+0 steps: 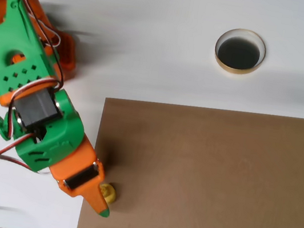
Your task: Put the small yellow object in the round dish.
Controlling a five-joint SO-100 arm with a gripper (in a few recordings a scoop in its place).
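Down at brown board's lower left edge, gripper right over yellow object, touching it; jaw state unclear from overhead. Dish well apart, on white surface upper right.

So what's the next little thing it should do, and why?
Probably close the jaws on the small yellow object and lift it. The gripper is right down at it on the brown board, while the round dish sits far off on the white table.
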